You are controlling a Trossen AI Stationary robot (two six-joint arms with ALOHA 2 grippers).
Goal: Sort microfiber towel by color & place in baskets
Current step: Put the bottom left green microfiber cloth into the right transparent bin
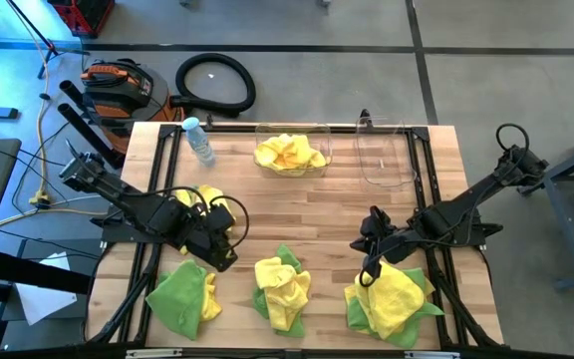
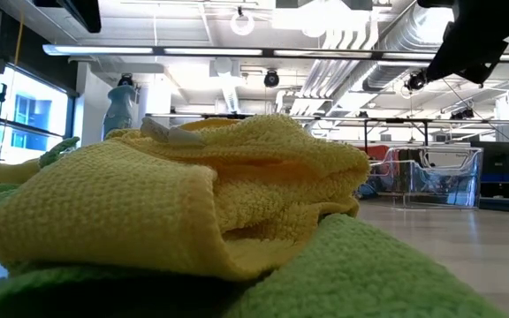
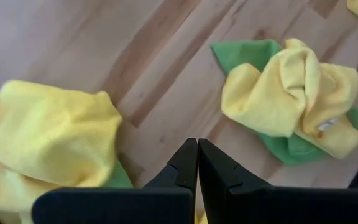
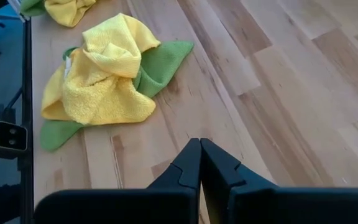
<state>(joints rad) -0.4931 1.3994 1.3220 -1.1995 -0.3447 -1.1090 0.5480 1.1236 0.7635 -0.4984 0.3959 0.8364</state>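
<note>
Three heaps of yellow and green microfiber towels lie along the near edge: left heap (image 1: 182, 294), middle heap (image 1: 282, 291) (image 3: 291, 99) (image 4: 104, 68), right heap (image 1: 392, 299). A separate yellow towel (image 1: 212, 204) (image 3: 48, 137) lies beside my left arm. The wider clear basket (image 1: 292, 150) at the far side holds yellow towels. The narrower basket (image 1: 387, 152) (image 2: 431, 172) beside it looks empty. My left gripper (image 1: 225, 257) (image 3: 197, 162) is shut over bare wood between the left and middle heaps. My right gripper (image 1: 371, 267) (image 4: 199, 162) is shut at the right heap's far-left edge.
A clear water bottle (image 1: 199, 140) with a blue cap lies near the table's far left corner. In the low view a yellow towel (image 2: 175, 194) on a green one fills the foreground. Bare wood stretches across the table's middle between heaps and baskets.
</note>
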